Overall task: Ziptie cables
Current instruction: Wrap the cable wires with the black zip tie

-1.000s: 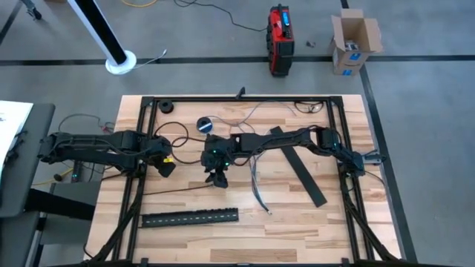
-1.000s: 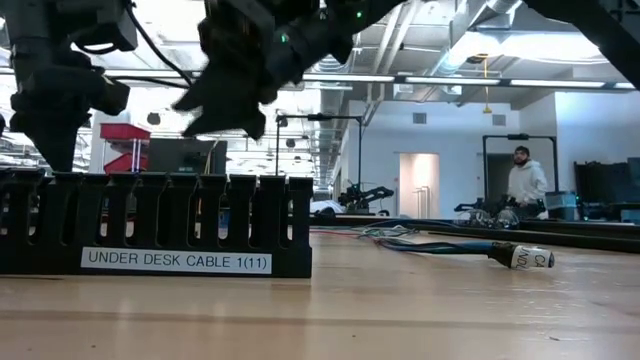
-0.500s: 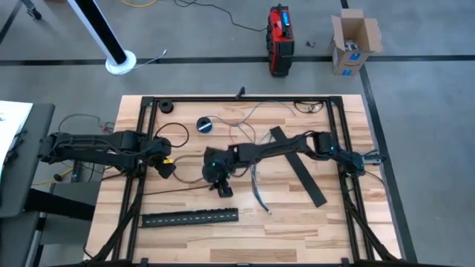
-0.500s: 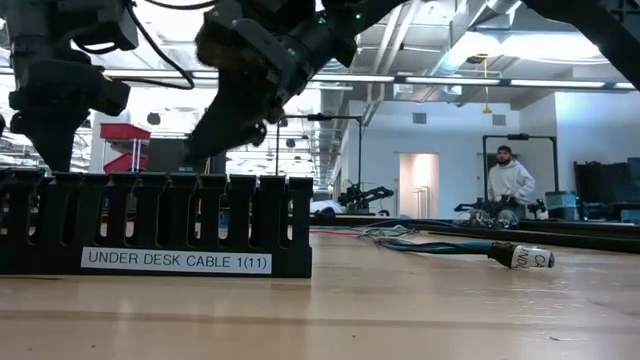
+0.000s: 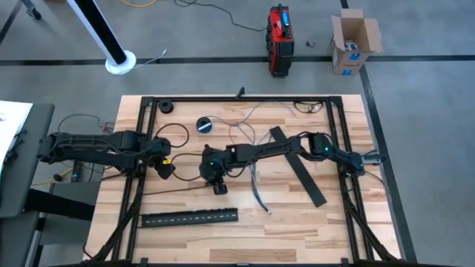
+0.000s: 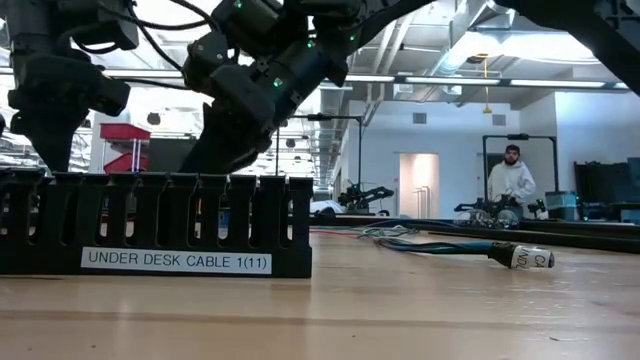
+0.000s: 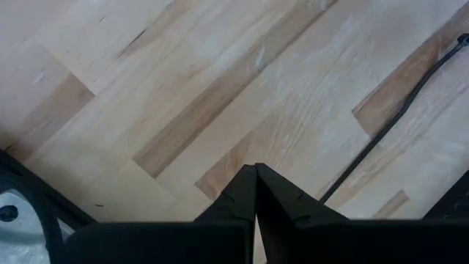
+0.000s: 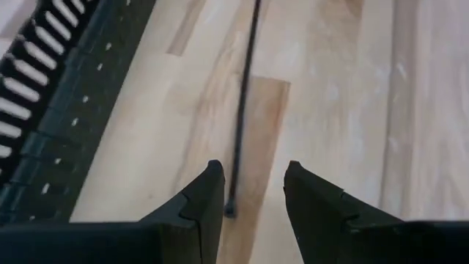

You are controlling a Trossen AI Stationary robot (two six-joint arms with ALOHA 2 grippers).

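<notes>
The cables (image 5: 255,180), thin grey and dark wires, lie loose on the wooden table (image 5: 297,222) right of centre. A thin black strand (image 8: 244,95) runs across the wood, and its end (image 8: 229,211) lies between the fingers of my open right gripper (image 8: 249,192). That gripper (image 5: 219,186) points down at mid-table, and I see no touch. In the low view a slotted strip hides its fingertips. My left gripper (image 7: 256,174) is shut, holds nothing, and hovers over bare wood at the left (image 5: 168,170).
A black slotted strip (image 5: 190,217) lies near the front edge, labelled in the low view (image 6: 176,261). Another strip (image 5: 298,166) lies slantwise at the right. A blue tape roll (image 5: 204,124) sits farther back. A black frame (image 5: 245,98) borders the table. A person (image 6: 511,180) stands far off.
My right gripper has come down toward the table and a little toward the near edge, tipping to point more steeply down. It now stands behind the front slotted strip. The left arm has kept still.
</notes>
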